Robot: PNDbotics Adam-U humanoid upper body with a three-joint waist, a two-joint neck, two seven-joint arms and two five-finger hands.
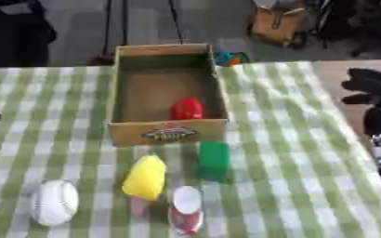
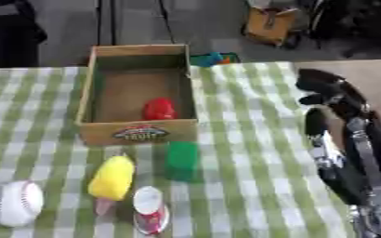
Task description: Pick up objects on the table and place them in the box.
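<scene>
My right hand [image 2: 328,90] hangs well to the right of the box [image 2: 137,88], its dark fingers [image 2: 314,123] relaxed, partly spread and holding nothing; my left hand is almost out of view. A red object [image 2: 160,109] already lies inside the box, so I judge the job partly done and between picks. Just in front of the box on the checked bench [image 2: 251,139] wait a green block [image 2: 182,160], a yellow piece [image 2: 112,177], a red-and-white can [image 2: 150,210] and, farthest left, a baseball [image 2: 16,202]. Next, I must reach inward, likely for the green block.
</scene>
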